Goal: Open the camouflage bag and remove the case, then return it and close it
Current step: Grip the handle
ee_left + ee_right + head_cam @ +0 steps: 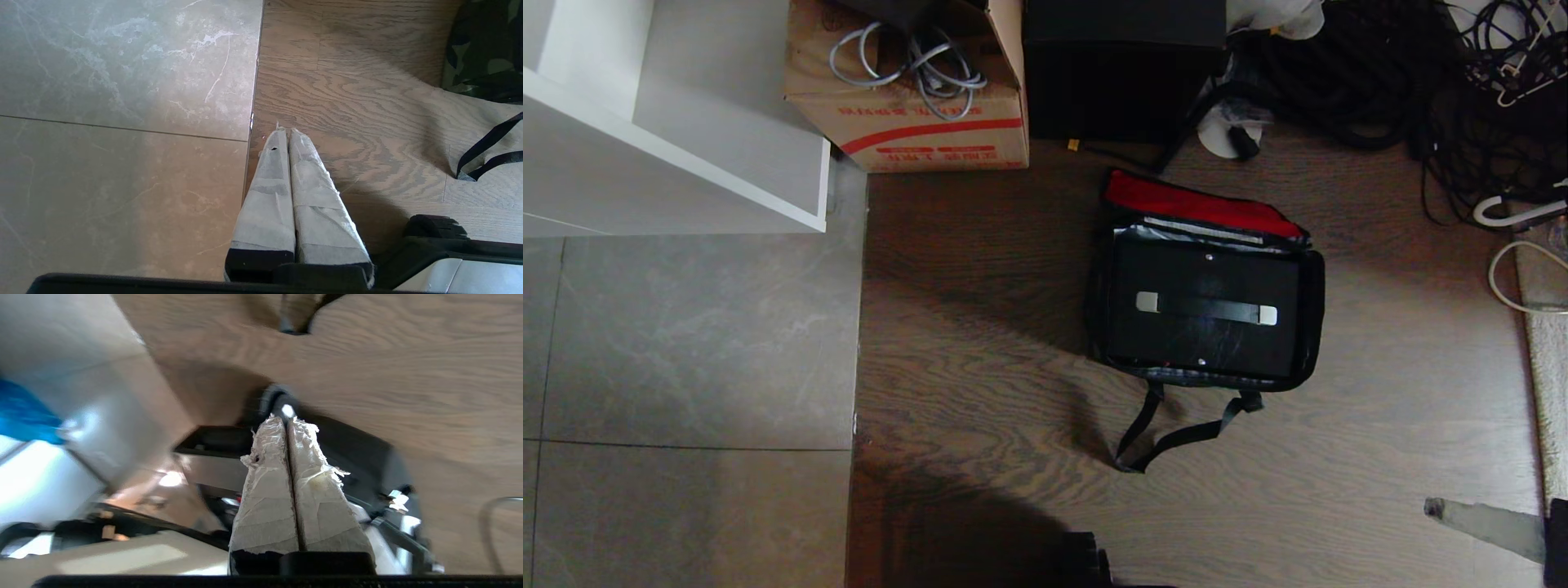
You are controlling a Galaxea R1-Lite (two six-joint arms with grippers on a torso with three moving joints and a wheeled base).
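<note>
Wood-grain floor point(980, 343) carries the camouflage bag point(1311, 327), lying open right of centre in the head view, its red-lined flap point(1192, 204) folded back on the far side. Inside it sits the case point(1205, 306), flat and black, handle point(1207, 309) up between two silver end fittings. Black webbing strap point(1168, 433) trails from the bag's near edge onto the floor. Grey tile point(686, 351) meets the wood at left. Far side: cardboard box point(915, 106) with grey cables, tall black box point(1123, 69) just right of it, tangle of dark cords point(1462, 90) far right. Left end effector point(284, 130), tape-wrapped fingers pressed together, hangs over the tile-wood seam, the bag's camouflage side off to its right. Right end effector point(286, 420), fingers likewise together and holding nothing, sits near the robot's own base, away from the bag.
</note>
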